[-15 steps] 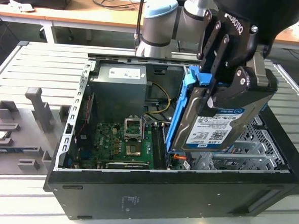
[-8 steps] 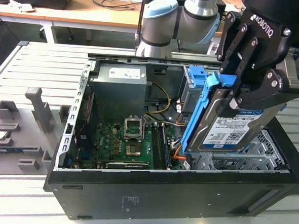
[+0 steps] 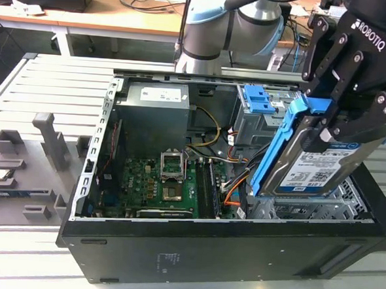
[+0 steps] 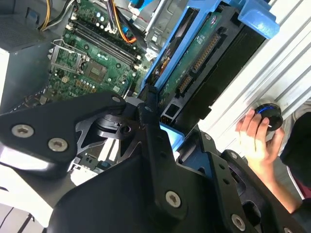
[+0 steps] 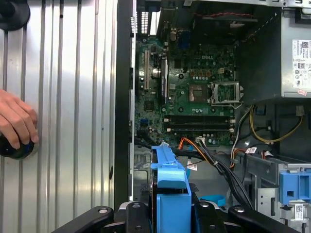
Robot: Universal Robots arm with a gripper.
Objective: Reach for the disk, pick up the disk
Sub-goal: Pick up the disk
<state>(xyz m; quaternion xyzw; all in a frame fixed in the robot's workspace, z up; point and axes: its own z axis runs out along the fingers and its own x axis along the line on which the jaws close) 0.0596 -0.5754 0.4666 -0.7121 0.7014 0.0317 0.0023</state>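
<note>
Above the case [image 3: 226,251], the gripper [image 3: 343,104] squeezes the disk [image 3: 313,168] by its blue rails, tilted and lifted clear of the grey cage [image 3: 263,126], so a firm, steady hold should keep it from slipping.

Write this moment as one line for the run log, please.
gripper: shut on disk | disk: tilted, lifted above drive cage | case: open | hand: on knob beside case
</note>
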